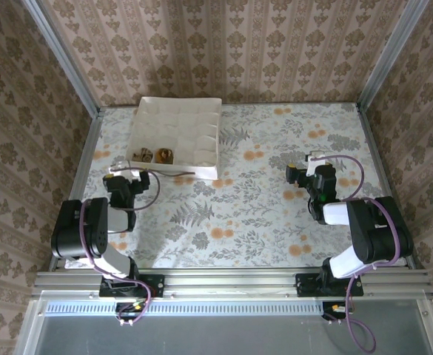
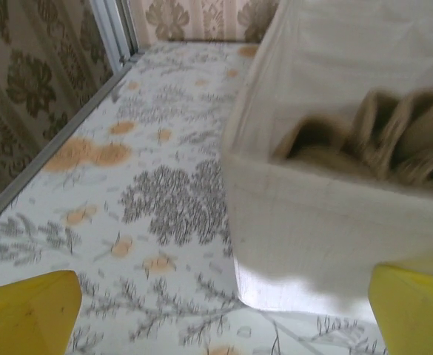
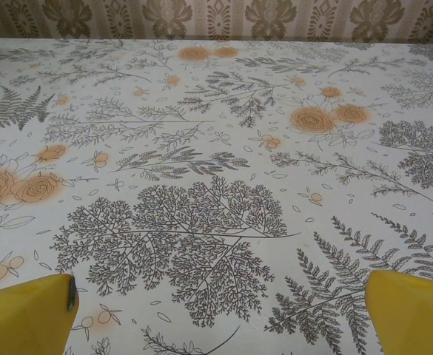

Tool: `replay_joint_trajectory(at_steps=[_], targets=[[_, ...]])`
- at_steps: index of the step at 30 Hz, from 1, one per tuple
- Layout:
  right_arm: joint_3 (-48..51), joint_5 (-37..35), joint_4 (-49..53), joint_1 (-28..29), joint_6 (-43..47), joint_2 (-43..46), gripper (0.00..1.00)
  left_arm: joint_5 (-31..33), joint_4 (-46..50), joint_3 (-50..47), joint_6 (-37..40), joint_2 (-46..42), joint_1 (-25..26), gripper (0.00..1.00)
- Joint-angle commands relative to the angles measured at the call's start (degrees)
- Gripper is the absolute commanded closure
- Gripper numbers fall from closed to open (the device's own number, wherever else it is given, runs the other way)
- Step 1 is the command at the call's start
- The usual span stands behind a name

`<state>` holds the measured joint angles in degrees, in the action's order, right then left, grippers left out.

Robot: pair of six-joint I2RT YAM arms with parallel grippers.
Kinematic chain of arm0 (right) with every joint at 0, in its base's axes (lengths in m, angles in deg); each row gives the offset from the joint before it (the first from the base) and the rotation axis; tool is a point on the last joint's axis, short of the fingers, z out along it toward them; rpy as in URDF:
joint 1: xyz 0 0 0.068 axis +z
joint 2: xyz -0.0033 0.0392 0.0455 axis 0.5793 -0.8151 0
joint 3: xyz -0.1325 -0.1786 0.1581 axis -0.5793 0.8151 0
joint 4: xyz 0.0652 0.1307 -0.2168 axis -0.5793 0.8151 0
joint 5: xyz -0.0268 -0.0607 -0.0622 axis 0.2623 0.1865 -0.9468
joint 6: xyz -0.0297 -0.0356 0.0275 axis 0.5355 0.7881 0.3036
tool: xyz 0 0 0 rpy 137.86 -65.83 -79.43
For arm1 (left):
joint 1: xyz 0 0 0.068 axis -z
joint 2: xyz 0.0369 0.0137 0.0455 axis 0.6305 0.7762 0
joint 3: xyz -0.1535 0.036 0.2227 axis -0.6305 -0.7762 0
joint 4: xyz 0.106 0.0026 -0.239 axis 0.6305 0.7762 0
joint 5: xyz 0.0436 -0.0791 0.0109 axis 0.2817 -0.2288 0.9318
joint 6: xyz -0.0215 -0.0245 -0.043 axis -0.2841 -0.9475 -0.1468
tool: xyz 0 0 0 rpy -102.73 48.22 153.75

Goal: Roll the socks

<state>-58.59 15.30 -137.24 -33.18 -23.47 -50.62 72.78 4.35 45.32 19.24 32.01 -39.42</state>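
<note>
Two small brownish sock bundles [image 1: 142, 154] [image 1: 163, 155] lie in the near-left compartments of the white gridded tray [image 1: 179, 122]; their patterns are too small to tell. In the left wrist view tan-and-brown sock fabric [image 2: 364, 140] shows blurred over the tray's near wall [image 2: 312, 222]. My left gripper [image 1: 121, 171] [image 2: 223, 325] hovers just before the tray's front-left corner, open, nothing between its yellow fingertips [image 2: 24, 314]. At the right side of the table my right gripper [image 1: 309, 164] [image 3: 220, 318] is open above bare tablecloth, and its yellow fingertips [image 3: 412, 310] hold nothing.
The table wears a floral cloth [image 1: 260, 207] and is boxed in by wallpapered walls with metal rails [image 1: 90, 140] on the left and right. The tray takes up the back left; the left wall rail [image 2: 61, 133] runs close beside my left gripper.
</note>
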Motion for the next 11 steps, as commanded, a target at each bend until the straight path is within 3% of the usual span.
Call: replay_joint_trajectory(at_steps=[1, 11], targets=[[-0.83, -1.35, -0.16, -0.24, -0.87, -0.27, 0.0, 1.79, 1.77, 1.77, 2.46, -0.55, 0.77, 0.0], [-1.17, 0.85, 0.47, -1.33, -1.31, -0.26, 0.0, 2.13, 0.6, 1.01, 2.44, -0.76, 1.04, 0.0]])
